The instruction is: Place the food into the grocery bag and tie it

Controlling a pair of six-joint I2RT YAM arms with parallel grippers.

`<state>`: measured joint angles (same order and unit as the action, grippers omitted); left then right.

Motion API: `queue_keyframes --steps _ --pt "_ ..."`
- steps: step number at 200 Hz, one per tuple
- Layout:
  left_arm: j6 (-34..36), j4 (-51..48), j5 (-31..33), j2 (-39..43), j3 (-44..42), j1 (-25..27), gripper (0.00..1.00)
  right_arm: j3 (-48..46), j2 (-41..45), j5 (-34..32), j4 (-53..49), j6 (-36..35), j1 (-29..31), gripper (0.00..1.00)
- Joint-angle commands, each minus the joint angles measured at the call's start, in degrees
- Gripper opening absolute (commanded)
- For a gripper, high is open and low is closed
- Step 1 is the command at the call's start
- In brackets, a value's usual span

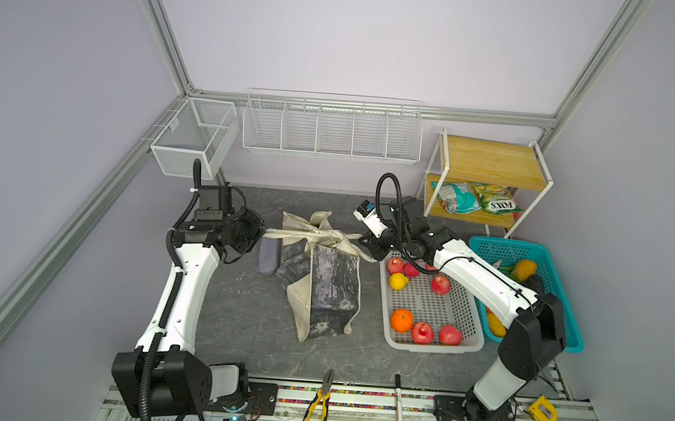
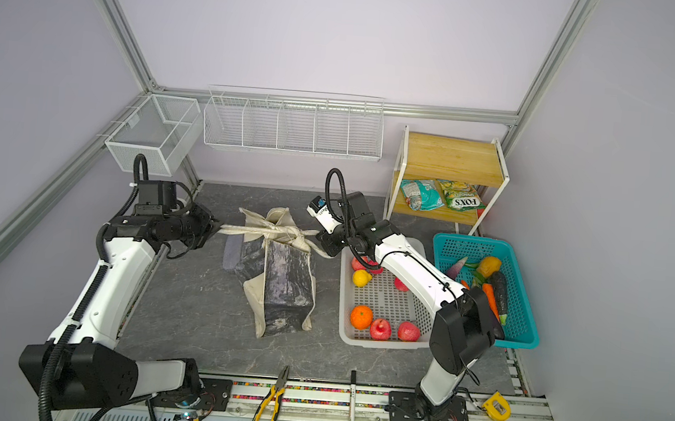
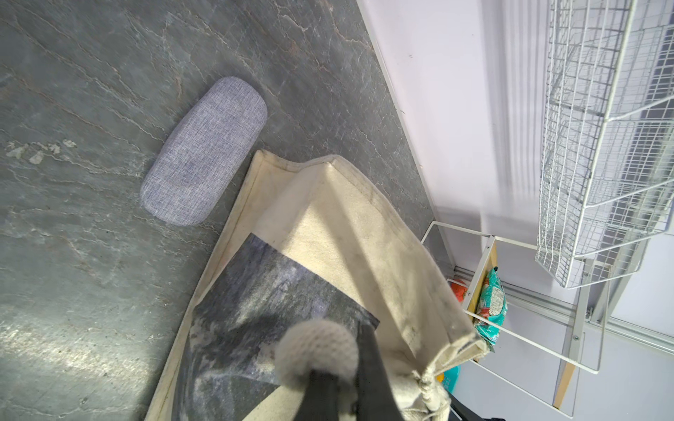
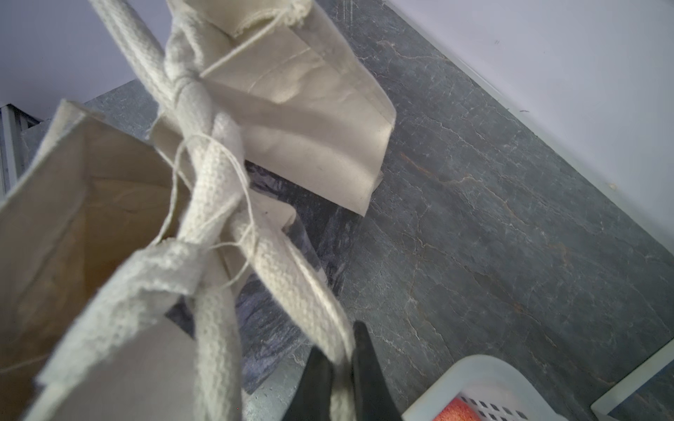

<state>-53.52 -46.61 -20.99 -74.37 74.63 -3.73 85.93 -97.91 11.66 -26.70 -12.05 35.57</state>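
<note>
Tying looks close to finished: the grocery bag (image 1: 329,286) lies mid-table, its strap handles (image 1: 335,236) knotted at the far end and stretched taut between the left gripper (image 1: 262,233) and right gripper (image 1: 371,257), each clenched on a strap end. Packing seems incomplete, though: an orange (image 1: 401,320), lemon (image 1: 398,280) and red fruits (image 1: 422,332) sit in the white basket (image 1: 432,347), vegetables (image 1: 524,267) in the teal basket (image 1: 491,248), snack packets (image 1: 458,197) on the far shelf (image 1: 494,162). A grey glasses case (image 1: 269,257) lies just beside the bag on the left arm's side; nothing crowds the strap handles.

Left gripper (image 1: 262,234) and right gripper (image 1: 370,255) clamped closed.
</note>
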Motion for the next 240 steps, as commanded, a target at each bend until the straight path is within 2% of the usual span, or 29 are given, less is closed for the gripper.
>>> queue_keyframes --steps 1,61,64,74,144,162,176,189,211,218,240 --pt "1.40 0.81 20.54 -0.12 1.27 -9.07 0.00 -1.90 3.93 -23.58 -11.19 5.09 -9.99 0.07" --pt "3.84 1.71 20.72 -1.96 3.49 -11.04 0.00 -1.18 4.19 -32.90 -13.37 5.90 -11.43 0.07" --pt "3.91 1.70 20.79 -1.97 3.64 -12.85 0.00 -1.09 4.21 -33.26 -13.47 5.92 -11.56 0.07" --pt "4.05 1.93 20.66 -2.28 4.02 -13.62 0.00 -0.95 4.22 -34.33 -13.60 5.76 -11.69 0.07" --pt "4.45 1.87 20.68 -3.67 7.56 -15.32 0.00 1.92 5.16 -37.48 -13.82 3.97 -12.50 0.07" --pt "4.37 2.46 19.62 -3.97 7.42 -15.43 0.00 1.27 5.57 -34.90 -13.25 3.84 -12.32 0.07" --pt "5.02 5.98 14.07 -4.13 5.55 -15.44 0.00 0.35 5.71 -31.81 -12.16 3.58 -11.31 0.07" --pt "2.66 9.66 10.34 -4.14 2.82 -14.87 0.00 -0.67 5.71 -28.19 -10.43 2.50 -9.76 0.07" --pt "2.67 9.84 8.50 -4.73 2.65 -12.17 0.00 -1.62 5.47 -23.22 -7.56 1.64 -7.11 0.07" --pt "2.63 9.75 8.14 -4.70 2.80 -9.20 0.00 -1.42 5.17 -21.60 -7.09 1.38 -6.42 0.07" --pt "1.71 9.87 6.40 -4.49 2.99 -6.07 0.00 -0.47 4.01 -19.27 -6.52 1.15 -4.70 0.07"
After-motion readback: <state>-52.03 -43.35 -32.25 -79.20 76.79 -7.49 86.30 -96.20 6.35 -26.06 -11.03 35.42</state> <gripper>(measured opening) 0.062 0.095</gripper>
